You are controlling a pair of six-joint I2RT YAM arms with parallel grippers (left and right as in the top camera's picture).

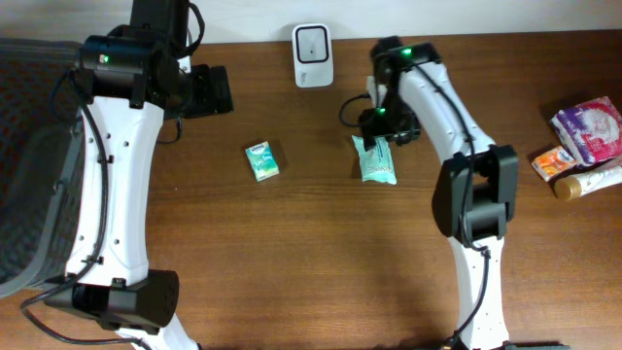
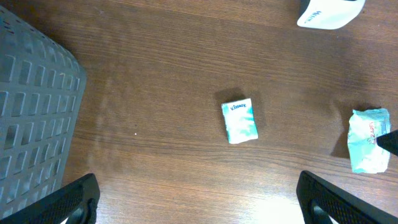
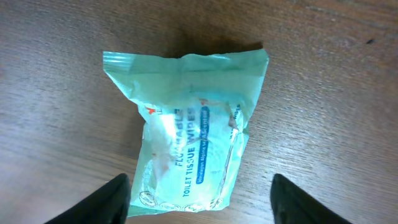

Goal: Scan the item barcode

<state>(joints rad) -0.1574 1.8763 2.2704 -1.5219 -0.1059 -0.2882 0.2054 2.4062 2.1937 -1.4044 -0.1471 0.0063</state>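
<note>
A teal pack of toilet tissue wipes (image 1: 374, 160) lies flat on the wooden table; the right wrist view shows its printed face (image 3: 186, 130). My right gripper (image 1: 381, 122) hangs just above the pack's far end, open (image 3: 202, 193), its two dark fingers standing on either side of the pack without gripping it. The white scanner (image 1: 313, 54) stands at the table's back edge, and its corner shows in the left wrist view (image 2: 329, 12). My left gripper (image 1: 209, 90) is wide open (image 2: 199, 199) over bare wood, holding nothing.
A small teal tissue pack (image 1: 262, 161) lies mid-table, also in the left wrist view (image 2: 240, 121). A grey mesh basket (image 1: 29, 146) fills the left side. At the right edge lie a purple pack (image 1: 590, 126), an orange item (image 1: 552, 161) and a tan tube (image 1: 588, 181).
</note>
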